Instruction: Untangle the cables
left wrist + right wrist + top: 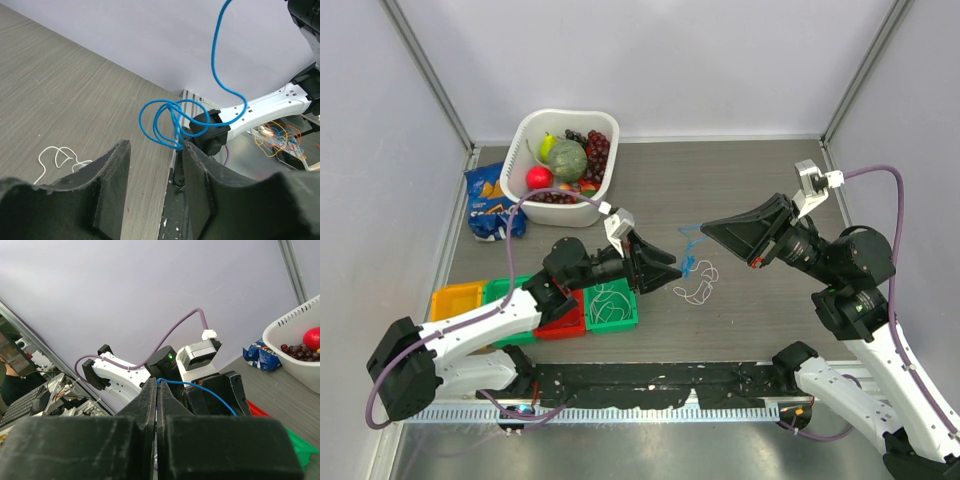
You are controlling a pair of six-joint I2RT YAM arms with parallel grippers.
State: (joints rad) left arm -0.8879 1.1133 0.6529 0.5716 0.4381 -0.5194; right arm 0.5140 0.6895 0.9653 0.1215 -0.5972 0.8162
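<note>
Just beyond the right end of the green tray (628, 315), above the table (750, 320), my left gripper (675, 266) (156, 147) hangs with its jaws well apart and nothing pinched between them. The blue cable (688, 243) (220, 75) (210, 392) only meets the tip of one finger there: its loops bunch together against that finger's inner edge, and the other finger is clear of it. Farther from the tray on that same side, and a little deeper into the table, my right gripper (704, 228) (157, 385) is pressed fully closed. The blue cable comes out from between its fingertips, so that end is the one I have hold of. Between my two grippers the blue cable runs through the air, off the table; in my left wrist view it climbs in a long curve out of the top of the picture. A white cable (698, 285) (57, 155) lies loose on the table just right of the tray, below and slightly past my left fingertips. Whether it touches the blue loops I cannot tell. A second white cable (608, 300) lies curled inside the green tray itself. Well behind the tray, toward the far left corner, stands a white basket (525, 140) with fruit in it.
</note>
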